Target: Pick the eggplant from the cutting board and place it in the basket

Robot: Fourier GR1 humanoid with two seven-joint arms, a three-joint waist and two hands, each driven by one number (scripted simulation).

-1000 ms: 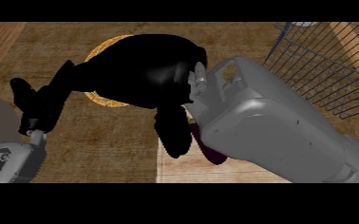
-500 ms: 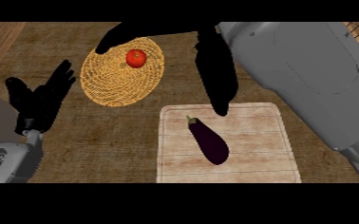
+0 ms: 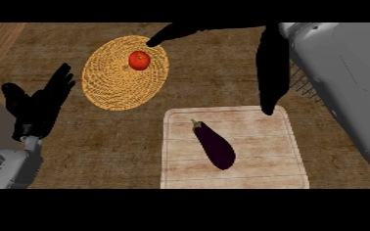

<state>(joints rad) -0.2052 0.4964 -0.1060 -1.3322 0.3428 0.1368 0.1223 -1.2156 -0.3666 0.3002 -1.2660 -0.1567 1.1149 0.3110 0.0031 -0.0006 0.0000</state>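
Black and open, the left hand (image 3: 39,103) rests at the left edge. Next lie a woven straw mat (image 3: 108,88) holding a round red tomato (image 3: 139,60), then the pale wooden cutting board (image 3: 267,151), where the glossy purple eggplant (image 3: 215,147) lies ungrasped. Above, the right hand (image 3: 269,68) spreads straight fingers; it must descend and grasp. The wire basket (image 3: 303,85) peeks out at right.

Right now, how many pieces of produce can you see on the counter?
2. An eggplant lies on the cutting board; a tomato sits on the woven mat. The right forearm may hide more.
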